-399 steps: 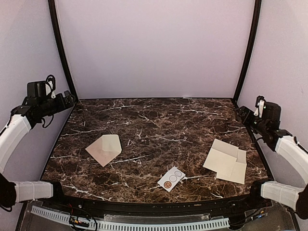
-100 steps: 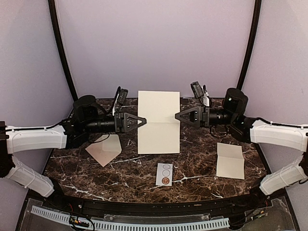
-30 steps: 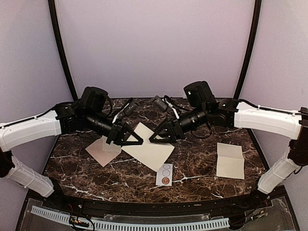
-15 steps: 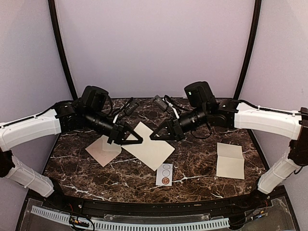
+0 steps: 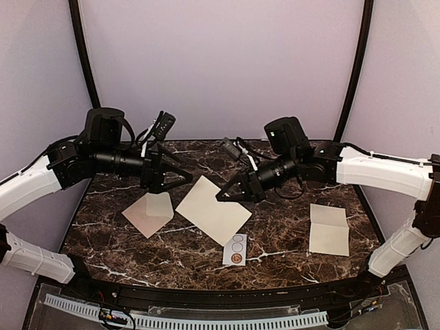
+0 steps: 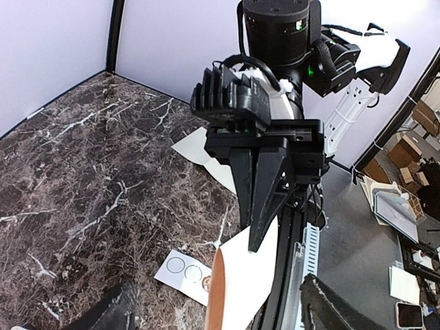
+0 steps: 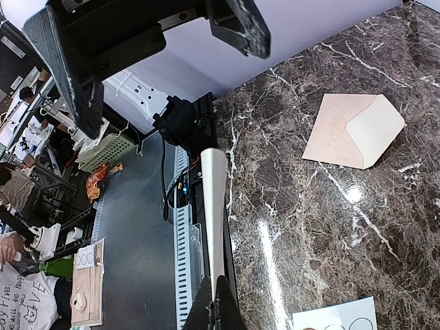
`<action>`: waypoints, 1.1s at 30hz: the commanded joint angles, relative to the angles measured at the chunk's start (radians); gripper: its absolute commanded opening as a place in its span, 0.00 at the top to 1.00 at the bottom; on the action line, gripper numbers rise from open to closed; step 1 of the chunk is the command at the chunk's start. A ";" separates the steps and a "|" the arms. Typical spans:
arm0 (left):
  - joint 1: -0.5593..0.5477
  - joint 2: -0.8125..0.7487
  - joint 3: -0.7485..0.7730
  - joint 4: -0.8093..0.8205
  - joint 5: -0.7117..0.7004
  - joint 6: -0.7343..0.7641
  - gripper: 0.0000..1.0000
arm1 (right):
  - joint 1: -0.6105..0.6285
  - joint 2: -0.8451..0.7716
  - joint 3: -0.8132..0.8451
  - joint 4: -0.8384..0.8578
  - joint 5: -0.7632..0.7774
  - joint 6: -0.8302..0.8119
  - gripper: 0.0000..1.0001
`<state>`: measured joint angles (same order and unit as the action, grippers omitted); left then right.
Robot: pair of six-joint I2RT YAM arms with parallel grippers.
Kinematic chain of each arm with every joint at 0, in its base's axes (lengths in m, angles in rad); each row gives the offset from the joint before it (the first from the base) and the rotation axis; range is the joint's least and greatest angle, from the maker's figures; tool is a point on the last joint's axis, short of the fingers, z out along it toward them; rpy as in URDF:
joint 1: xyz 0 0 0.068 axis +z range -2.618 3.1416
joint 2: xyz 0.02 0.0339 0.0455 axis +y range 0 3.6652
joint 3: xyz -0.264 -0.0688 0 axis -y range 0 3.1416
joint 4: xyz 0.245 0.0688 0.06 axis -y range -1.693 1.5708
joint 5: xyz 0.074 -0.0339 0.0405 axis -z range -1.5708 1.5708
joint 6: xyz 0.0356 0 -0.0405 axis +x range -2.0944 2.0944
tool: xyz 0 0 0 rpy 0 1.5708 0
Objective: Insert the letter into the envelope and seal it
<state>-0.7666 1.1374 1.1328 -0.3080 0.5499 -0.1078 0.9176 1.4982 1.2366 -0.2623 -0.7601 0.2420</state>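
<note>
The letter [image 5: 213,210], a plain cream sheet, is held well above the dark marble table between the arms. My right gripper [image 5: 221,197] is shut on its right edge. In the right wrist view the letter [image 7: 214,220] shows edge-on, running out from the shut right gripper [image 7: 217,311]. My left gripper [image 5: 179,180] hangs open up and to the left, clear of the sheet. In the left wrist view the letter [image 6: 247,282] curls under the right arm's black fingers [image 6: 260,206]. The pinkish-tan envelope [image 5: 150,212] lies flat at left with its flap open, also in the right wrist view [image 7: 344,134].
A small white card with printed circles [image 5: 236,249] lies just in front of the letter. A second cream sheet with a fold line [image 5: 328,229] lies at the right. The table's black front rail [image 5: 220,292] runs along the near edge.
My left gripper opened, let go of the letter and pulled back up and to the left. My right gripper closed on the letter's right edge and held on.
</note>
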 commanded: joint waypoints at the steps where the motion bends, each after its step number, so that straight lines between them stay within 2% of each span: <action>1: 0.000 0.054 0.007 0.014 0.082 0.004 0.19 | 0.013 -0.018 0.010 -0.016 -0.021 -0.020 1.00; 11: -0.029 0.152 0.039 0.026 0.244 0.034 0.17 | 0.033 0.010 0.037 -0.063 -0.038 -0.041 1.00; 13: -0.038 0.179 0.056 -0.023 0.267 0.065 0.24 | 0.033 0.016 0.046 -0.075 -0.036 -0.046 1.00; 15: -0.042 0.199 0.070 -0.071 0.269 0.091 0.45 | 0.033 0.014 0.050 -0.077 -0.035 -0.050 1.00; 16: -0.043 0.204 0.075 -0.082 0.270 0.099 0.50 | 0.033 0.013 0.051 -0.076 -0.034 -0.051 1.00; 17: -0.042 0.207 0.076 -0.093 0.271 0.100 0.61 | 0.033 0.013 0.053 -0.079 -0.034 -0.051 1.00; 18: -0.042 0.206 0.072 -0.092 0.270 0.101 0.66 | 0.033 0.013 0.055 -0.079 -0.035 -0.052 1.00; 19: -0.043 0.202 0.067 -0.090 0.271 0.101 0.78 | 0.033 0.015 0.055 -0.082 -0.035 -0.053 1.00; 21: -0.043 0.195 0.058 -0.081 0.275 0.100 0.93 | 0.033 0.017 0.055 -0.087 -0.030 -0.056 1.00; 23: -0.043 0.186 0.046 -0.071 0.267 0.095 1.00 | 0.031 0.011 0.048 -0.083 -0.018 -0.057 1.00; 25: -0.043 0.166 0.019 -0.043 0.243 0.077 1.00 | 0.016 -0.019 0.019 -0.038 -0.014 -0.040 0.98; 27: -0.042 0.126 -0.032 0.040 0.212 0.023 1.00 | -0.017 -0.063 -0.037 0.047 -0.018 0.007 0.77; 29: -0.042 0.077 -0.099 0.176 0.191 -0.062 1.00 | -0.056 -0.110 -0.108 0.159 -0.027 0.072 0.62; 33: -0.042 -0.014 -0.253 0.517 0.130 -0.338 1.00 | -0.084 -0.190 -0.257 0.412 -0.006 0.208 0.42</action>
<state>-0.8062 1.2102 0.9947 -0.1310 0.7399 -0.1886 0.8585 1.3830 1.0790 -0.1459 -0.7811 0.3073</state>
